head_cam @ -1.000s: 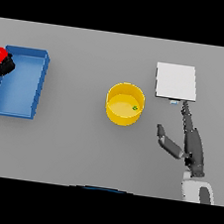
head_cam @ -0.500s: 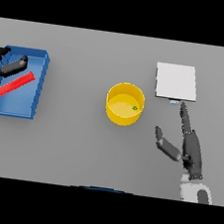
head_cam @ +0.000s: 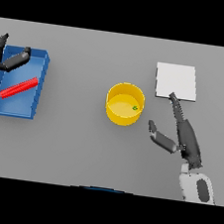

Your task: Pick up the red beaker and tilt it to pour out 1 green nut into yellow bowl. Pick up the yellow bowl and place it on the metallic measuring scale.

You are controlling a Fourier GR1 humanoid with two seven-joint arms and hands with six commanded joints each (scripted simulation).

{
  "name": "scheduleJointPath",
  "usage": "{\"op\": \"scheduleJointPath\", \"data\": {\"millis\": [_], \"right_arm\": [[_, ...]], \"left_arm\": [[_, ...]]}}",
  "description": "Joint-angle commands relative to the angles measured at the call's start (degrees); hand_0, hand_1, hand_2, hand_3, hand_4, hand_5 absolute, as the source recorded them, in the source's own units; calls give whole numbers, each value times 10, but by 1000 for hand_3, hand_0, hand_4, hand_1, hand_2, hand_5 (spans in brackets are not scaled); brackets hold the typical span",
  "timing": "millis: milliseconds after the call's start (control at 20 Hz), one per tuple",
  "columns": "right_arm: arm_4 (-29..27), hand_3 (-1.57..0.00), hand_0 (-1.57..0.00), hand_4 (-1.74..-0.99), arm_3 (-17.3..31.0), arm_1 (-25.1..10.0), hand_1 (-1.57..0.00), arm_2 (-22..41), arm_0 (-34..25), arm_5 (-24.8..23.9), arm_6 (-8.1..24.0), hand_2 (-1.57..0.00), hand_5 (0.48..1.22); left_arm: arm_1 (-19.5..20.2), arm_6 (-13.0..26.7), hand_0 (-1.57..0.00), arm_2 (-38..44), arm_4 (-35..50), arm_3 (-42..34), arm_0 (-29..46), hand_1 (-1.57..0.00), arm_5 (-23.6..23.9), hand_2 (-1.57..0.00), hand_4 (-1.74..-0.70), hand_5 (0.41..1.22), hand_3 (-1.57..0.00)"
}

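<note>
At the far left, my left hand stood over the upper edge of the blue tray, fingers straight and spread, gripping nothing. One second before, it had been clamped on the red beaker at the tray's left edge; half a second before, it had already let go. The red beaker lay on its side on the tray floor, slanted, clear of my hand. I judged the pouring step closed and the beaker put away.

At centre, the yellow bowl sat on the grey table in the same spot throughout, with one green nut inside near its right wall.

To the right, my right hand had advanced toward the bowl over the last second, fingers extended, thumb apart, holding nothing and just beside the bowl without touching. Above it lay the metallic measuring scale, unloaded. Remaining, in my judgement: grasp the bowl and set it on the scale.
</note>
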Motion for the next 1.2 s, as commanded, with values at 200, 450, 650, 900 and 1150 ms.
{"op": "scheduleJointPath", "data": {"millis": [200,450,650,900,1150], "right_arm": [[62,1,1,-1268,13,-63,1,39,-65,55,25,1,691],[171,1,1,-1276,54,-130,1,106,-163,101,16,1,668],[202,1,1,-1271,91,-143,1,143,-221,139,-1,1,658],[220,1,1,-1277,145,-145,1,176,-287,182,-18,1,677],[233,1,1,-1246,209,-131,1,211,-334,208,-54,1,686]], "left_arm": [[0,-4,-8,-1,5,-6,12,-6,2,-6,-792,709,-6],[1,4,-2,-2,6,-5,6,-1,-1,-1,-793,712,-1],[-3,1,0,-5,2,-4,7,0,3,0,-797,722,0],[-3,-2,1,-4,1,13,-4,1,-9,1,-797,718,1],[0,-1,1,-3,5,8,-2,1,-11,1,-794,723,1]]}}
